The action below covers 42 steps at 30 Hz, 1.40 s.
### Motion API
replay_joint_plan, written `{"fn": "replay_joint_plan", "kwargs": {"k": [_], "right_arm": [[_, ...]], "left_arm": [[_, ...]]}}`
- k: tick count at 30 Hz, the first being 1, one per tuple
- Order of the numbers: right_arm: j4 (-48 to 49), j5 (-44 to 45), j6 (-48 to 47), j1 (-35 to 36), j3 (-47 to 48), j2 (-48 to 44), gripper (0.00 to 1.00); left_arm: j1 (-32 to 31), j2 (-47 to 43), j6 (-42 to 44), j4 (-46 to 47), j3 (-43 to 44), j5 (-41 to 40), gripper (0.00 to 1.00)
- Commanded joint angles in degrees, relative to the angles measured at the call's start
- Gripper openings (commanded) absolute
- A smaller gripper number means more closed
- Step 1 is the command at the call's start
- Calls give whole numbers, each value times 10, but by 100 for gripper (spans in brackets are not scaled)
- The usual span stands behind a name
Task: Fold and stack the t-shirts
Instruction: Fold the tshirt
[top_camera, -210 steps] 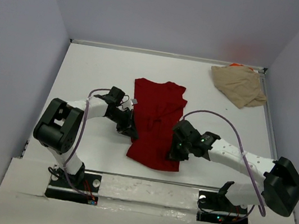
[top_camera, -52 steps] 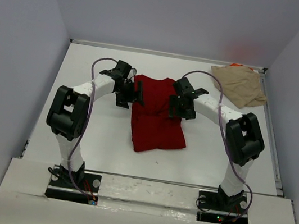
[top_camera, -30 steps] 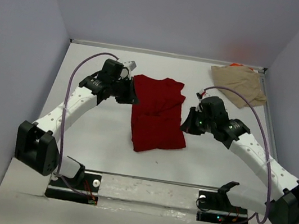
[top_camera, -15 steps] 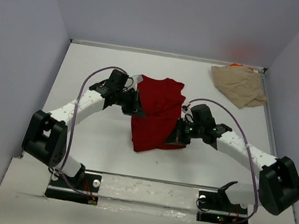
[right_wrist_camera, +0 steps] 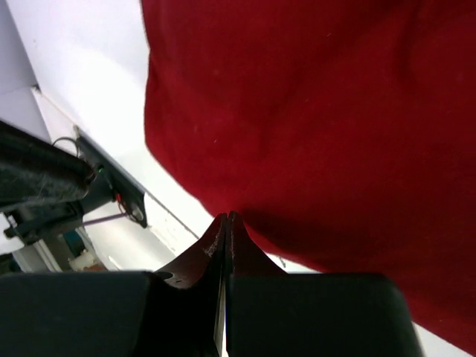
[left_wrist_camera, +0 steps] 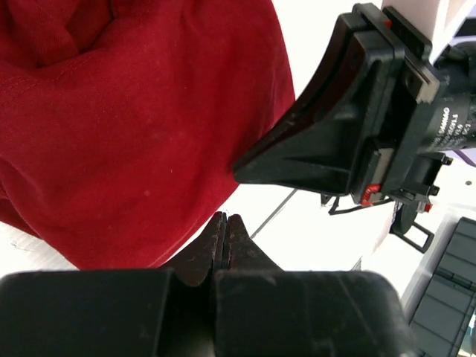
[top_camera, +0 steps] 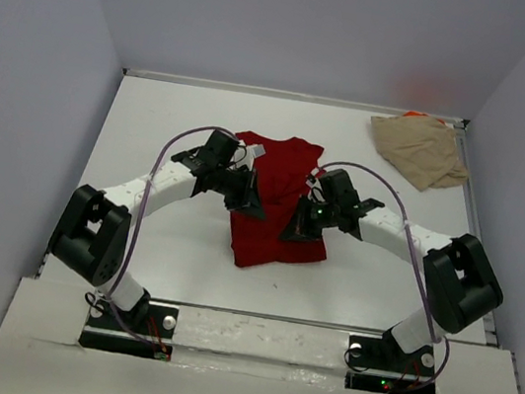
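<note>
**Red shirt flanked on both sides, fingers clenched**

Most of the scene was the white desk, walled in on three sides. At its middle lay the red shirt, already folded into a narrower panel. Its long axis ran from the near edge toward the far wall, leaning slightly. The near hem sat closest to the arm bases.

The tan shirt lay crumpled in the far right corner, well apart from the red one and from both arms.

Both arms reached inward over the red shirt from opposite flanks, so the cloth lay below their fingers. The left fingers were clenched tight, tips above the shirt, in from its left edge, about halfway along it. The right fingers were clenched too, tips above the shirt's middle, nearer the hem. Neither wrist view showed a pinch of cloth between the tips.

With one arm on each long side, the next fold looked likely to run across the long axis. The right arm was the nearer to the hem.

A sliver of orange cloth peeked out behind the tan shirt, against the far rail.
</note>
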Motion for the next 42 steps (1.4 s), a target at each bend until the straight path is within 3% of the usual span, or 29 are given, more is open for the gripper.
{"fn": "replay_joint_plan", "kwargs": {"k": [1,6,12,20,24,30,34,36,37,41,42], "right_arm": [[-12,44,7,4,33,17,0],[-23,79,13,4,10,27,0],[-16,138,18,9,-46,27,0],[11,163,-5,17,-71,101,0],[-15,230,-28,51,-25,42,0],[-148,358,-73,91,113,-63,0],[-223,399,-79,104,185,-89,0],[-248,420,-77,113,199,-97,0],[-268,434,-66,113,196,-101,0],[-275,461,-44,113,136,-96,28],[-271,459,-38,104,120,-93,45]], "left_arm": [[0,-7,5,-8,13,18,1],[0,-1,15,-27,41,20,1],[1,21,8,-5,14,21,1],[0,37,7,13,5,33,0],[1,35,12,7,10,28,0],[1,31,20,4,17,32,0],[1,24,29,-12,27,19,0],[0,14,30,-19,27,4,3],[1,11,30,-29,27,-13,11],[5,-7,20,-42,9,-51,26],[7,-8,17,-44,4,-59,32]]}}
